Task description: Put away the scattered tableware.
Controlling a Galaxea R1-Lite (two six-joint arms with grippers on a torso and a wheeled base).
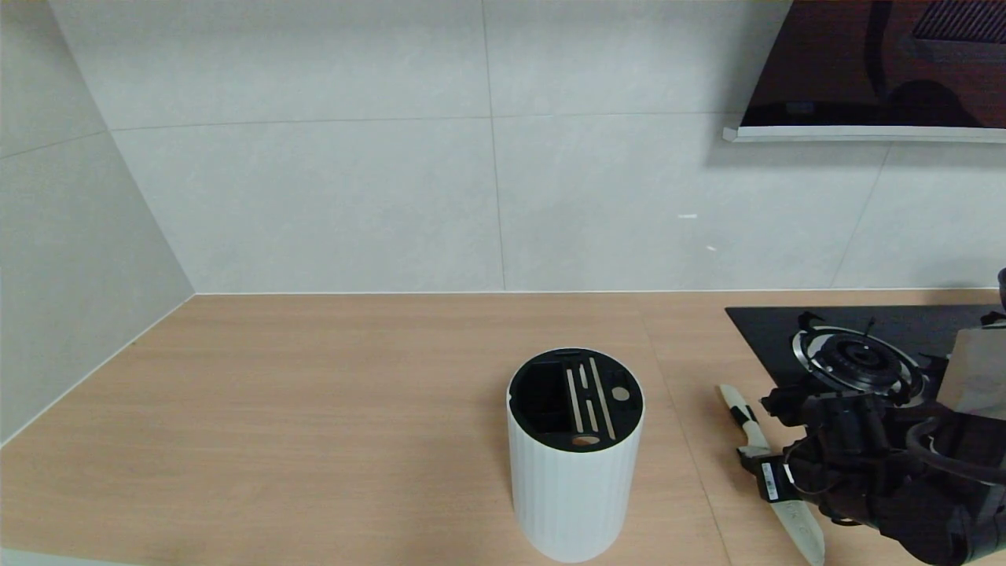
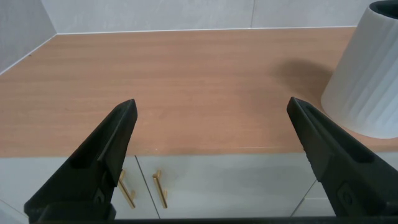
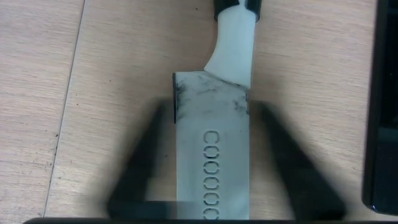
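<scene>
A knife with a white handle and a pale broad blade (image 1: 750, 432) lies flat on the light wooden table (image 1: 354, 409), just beside the black glass gas hob (image 1: 786, 326). The right gripper (image 3: 212, 109) hangs low over it, black fingers (image 3: 143, 168) spread to either side of the blade near its heel; they aren't clamped on it, and I can't tell whether they touch its edges. To the knife's left, near but apart from it, stands a white ribbed cylindrical knife holder (image 1: 574, 487), upright, with its black slotted top facing up. The left gripper (image 2: 211, 109) sits at the table's front edge, fingers (image 2: 118, 137) wide apart with nothing between them, the holder off to one side of it and pale cupboard doors with gold handles (image 2: 158, 190) below.
</scene>
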